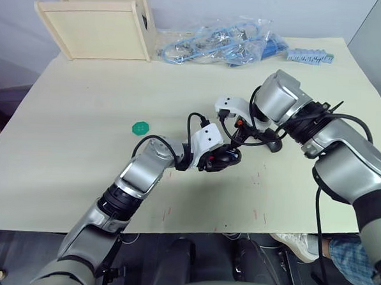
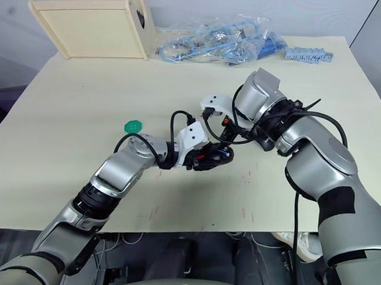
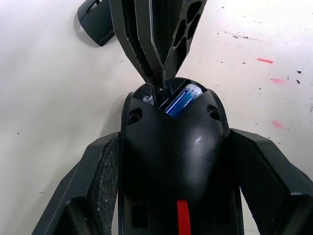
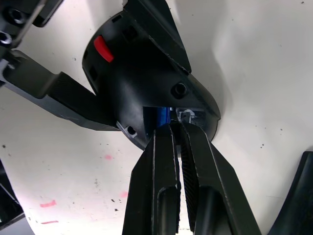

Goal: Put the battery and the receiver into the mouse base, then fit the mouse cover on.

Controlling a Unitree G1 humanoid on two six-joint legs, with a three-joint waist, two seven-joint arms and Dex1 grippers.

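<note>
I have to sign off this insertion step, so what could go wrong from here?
1. The right gripper has its near-closed fingertips poking into the compartment of the mouse base beside the battery; a push off line could nudge the battery askew.
2. The left gripper holds the base only by its sides, so downward pressure might tip or slip it.
3. The mouse cover lies close by on the table; an arm swing could knock it.
</note>
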